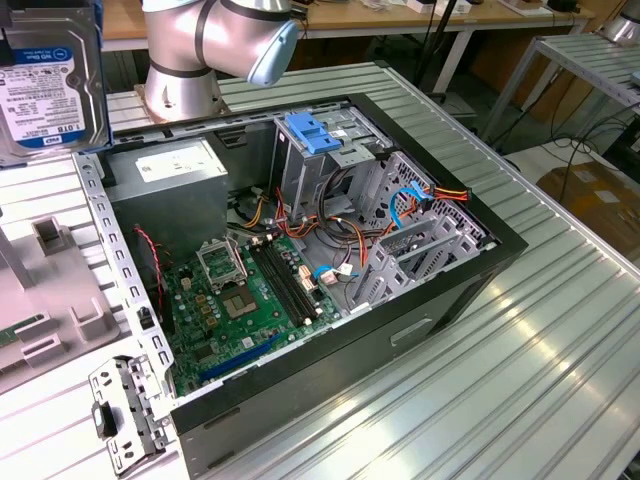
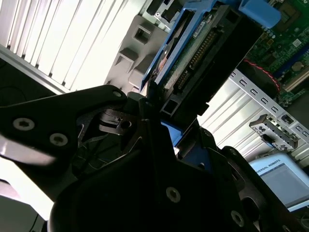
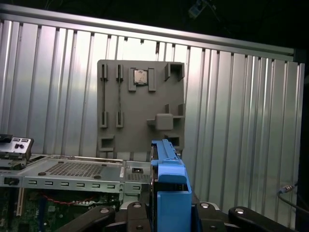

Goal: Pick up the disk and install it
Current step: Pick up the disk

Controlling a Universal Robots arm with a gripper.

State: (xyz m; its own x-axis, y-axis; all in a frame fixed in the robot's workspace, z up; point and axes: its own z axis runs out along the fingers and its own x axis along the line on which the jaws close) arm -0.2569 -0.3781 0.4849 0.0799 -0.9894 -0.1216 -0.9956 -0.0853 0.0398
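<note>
In the exterior view, the disk (image 1: 45,85) is hanging high at the exterior view's far left, its labelled face turned toward the camera, well clear of the open computer case (image 1: 400,335) that is lying on the ribbed table (image 1: 560,380). Inside the case, the drive cage (image 1: 335,165) with its blue latch (image 1: 312,133) is standing at the far side, and no disk is sitting in it; the motherboard (image 1: 250,300) is lying nearer. A grey holder (image 1: 60,300) is resting on the table at the exterior view's left, beside the case. In the second wrist view, the gripper (image 2: 159,116) is clamping the disk (image 2: 203,53) by its blue-edged sides, its fingers closed down to the disk's width, with the connector end facing toward the wrist camera. In the first wrist view, the disk (image 3: 169,174) is standing edge-on between the black fingers of the gripper (image 3: 169,215), and the grey holder (image 3: 140,111) is lying on the table beyond it, apart from the disk. Judging from this, the pick-up is looking done, while the installing is not yet done: the disk is hanging outside the case.
</note>
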